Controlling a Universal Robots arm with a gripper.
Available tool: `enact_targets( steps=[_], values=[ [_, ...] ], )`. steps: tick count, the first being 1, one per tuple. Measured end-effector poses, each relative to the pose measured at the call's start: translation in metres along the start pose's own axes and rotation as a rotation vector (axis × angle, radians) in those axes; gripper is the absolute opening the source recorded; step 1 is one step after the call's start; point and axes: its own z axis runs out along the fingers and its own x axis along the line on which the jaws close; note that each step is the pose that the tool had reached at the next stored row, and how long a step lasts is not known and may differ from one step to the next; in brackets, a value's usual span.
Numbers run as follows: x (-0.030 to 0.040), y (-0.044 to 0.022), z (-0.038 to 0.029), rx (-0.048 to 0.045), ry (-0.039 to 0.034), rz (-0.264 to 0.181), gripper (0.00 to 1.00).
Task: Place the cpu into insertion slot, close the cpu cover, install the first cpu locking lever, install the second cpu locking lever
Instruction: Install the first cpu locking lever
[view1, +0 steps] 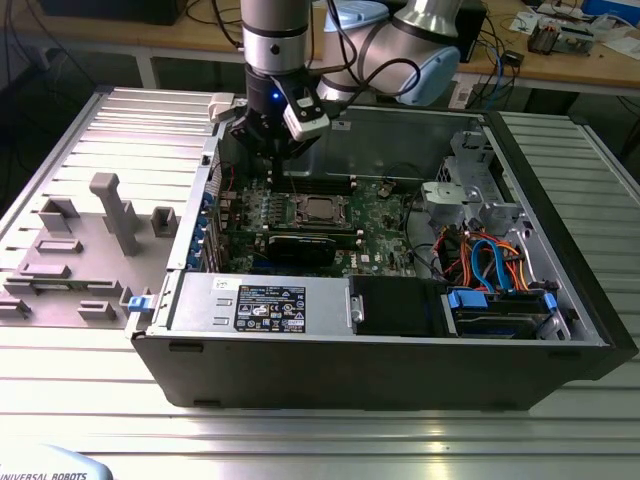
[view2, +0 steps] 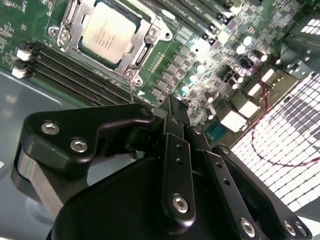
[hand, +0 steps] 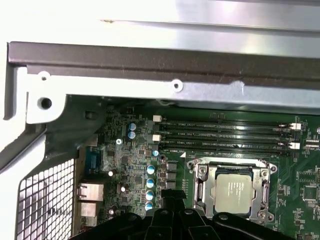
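Insertion slot (hand: 200, 172) open above, memory slots (hand: 225, 135) alongside

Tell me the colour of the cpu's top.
The cpu has a plain silver-grey metal top, clearest in the second wrist view.

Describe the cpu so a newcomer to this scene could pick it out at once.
Look inside the open computer case at the green motherboard. Near its middle, beside the long parallel memory slots, sits the cpu. It is the small flat square with a plain silver-grey top, ringed by the silver cpu cover, unlike the large black card next to it.
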Motion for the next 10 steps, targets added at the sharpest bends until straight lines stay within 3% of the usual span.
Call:
enact_targets(
  steps=[5, 10],
  values=[
    [0.0008, 0.0066, 0.0002, 0.0005, -0.0108, 0.0, 0.11],
    [0.0005, 0.0122, 0.0005, 0.0007, -0.0116, 0.0, 0.11]
  ],
)
